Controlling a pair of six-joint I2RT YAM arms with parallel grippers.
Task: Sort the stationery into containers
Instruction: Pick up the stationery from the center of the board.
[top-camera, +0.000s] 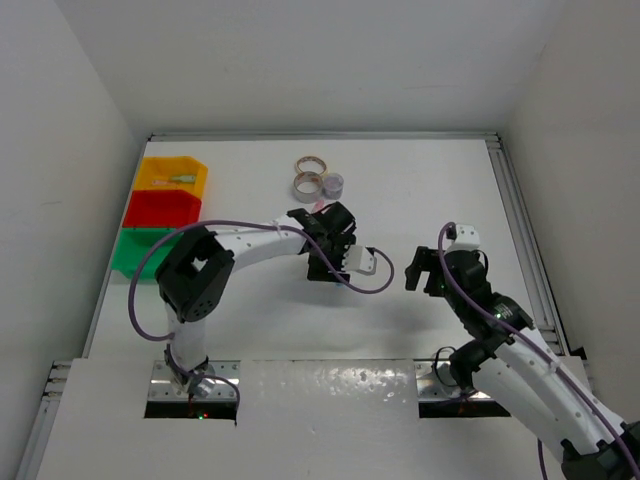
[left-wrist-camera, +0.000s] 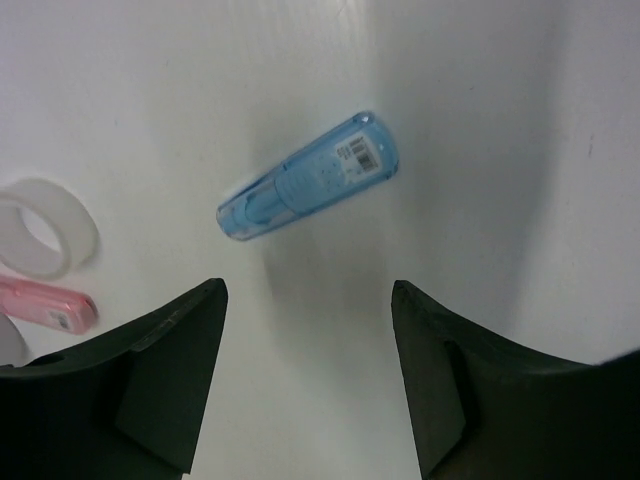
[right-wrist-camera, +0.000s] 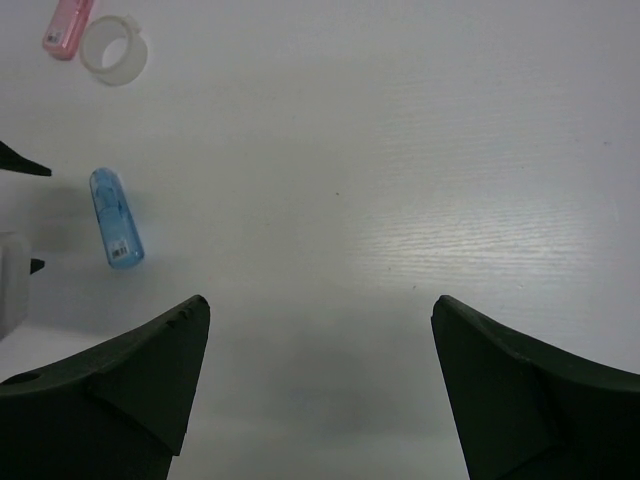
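White tabletop (top-camera: 430, 190) (white-walled) holds a blue stick (left-wrist-camera: 308, 176); left claw (left-wrist-camera: 308, 290), right claw (right-wrist-camera: 320, 300) both agape

Yellow bin (top-camera: 155, 168), red bin (top-camera: 160, 208) and green bin (top-camera: 130, 250) line the table's left edge toward the far corner. Three tape rolls (top-camera: 299, 188) cluster near the far edge, a pink stick (left-wrist-camera: 45, 305) beside them. A translucent blue stick (left-wrist-camera: 308, 176) lies flat mid-table.

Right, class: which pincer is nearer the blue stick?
Left. The blue stick lies just ahead of the left pincer, in line with its open jaws. The right pincer sits further off, with the stick well out to one side of it.
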